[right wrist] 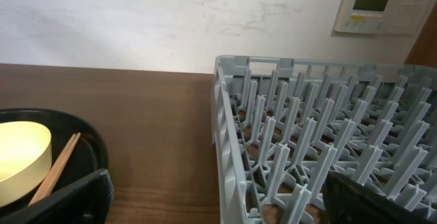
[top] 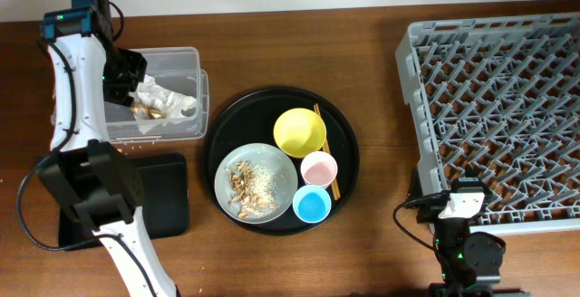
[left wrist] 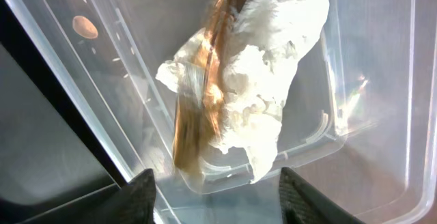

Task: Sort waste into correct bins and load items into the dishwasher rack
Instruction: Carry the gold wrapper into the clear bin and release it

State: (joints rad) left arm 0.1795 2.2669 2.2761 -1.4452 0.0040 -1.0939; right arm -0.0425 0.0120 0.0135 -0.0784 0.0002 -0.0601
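The crumpled white-and-gold wrapper (top: 161,100) lies inside the clear plastic tub (top: 181,60) at the back left; it fills the left wrist view (left wrist: 252,87). My left gripper (left wrist: 218,200) is open and empty just above it, over the tub (left wrist: 382,115). The flat black tray (top: 168,197) lies in front of the tub. On the round black tray (top: 227,125) sit the yellow bowl (top: 300,131), pink cup (top: 319,167), light-blue cup (top: 312,205) and grey plate (top: 272,166) with tan scraps (top: 243,186). My right gripper (right wrist: 218,203) is open at the near left corner of the dishwasher rack (top: 494,107), which also shows in the right wrist view (right wrist: 314,135).
Wooden chopsticks (top: 332,184) lie on the round tray beside the bowl; one tip shows in the right wrist view (right wrist: 54,168) next to the bowl (right wrist: 20,152). A wall with a control panel (right wrist: 375,4) stands behind the table.
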